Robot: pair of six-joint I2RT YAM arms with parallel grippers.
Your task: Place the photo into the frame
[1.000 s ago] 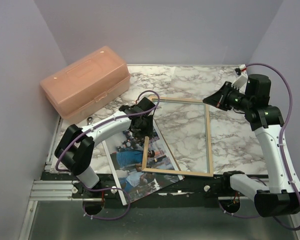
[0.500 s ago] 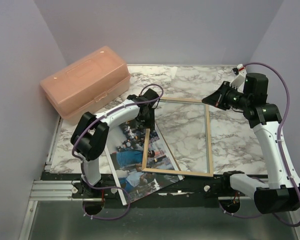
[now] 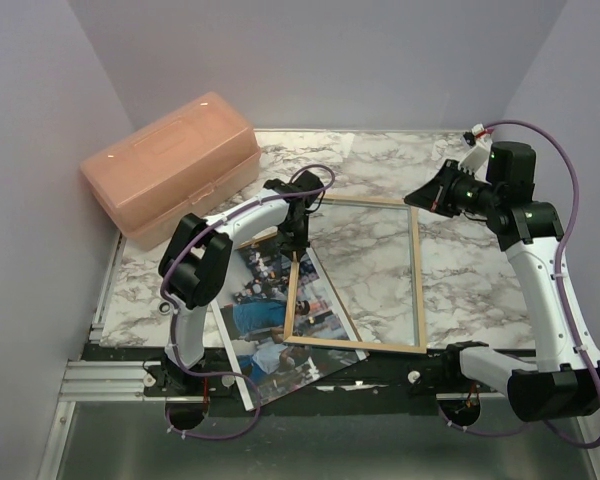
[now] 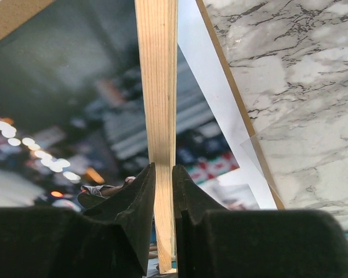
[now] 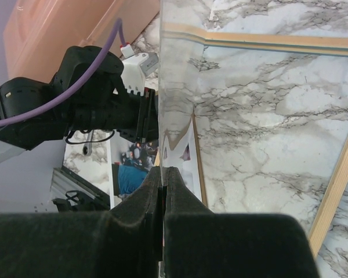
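Observation:
The frame (image 3: 355,345) lies pale wood side up on the marble table. Its left rail rests over the photo (image 3: 260,322), a colour street print that sticks out toward the near left. My left gripper (image 3: 296,238) stands partway along that left rail. In the left wrist view its jaws (image 4: 164,174) press both sides of the wooden rail (image 4: 158,87), with the photo (image 4: 75,116) blurred below. My right gripper (image 3: 417,200) hangs over the frame's far right corner, shut (image 5: 163,174) on the edge of a clear sheet (image 5: 177,116).
A translucent orange plastic box (image 3: 170,165) stands at the far left of the table. A small metal tool (image 3: 180,238) lies just in front of it. Purple walls close in the left, back and right sides.
My left gripper has slid a little farther away, onto the frame's left rail, and its jaws have narrowed around the rail. The right arm has barely moved.

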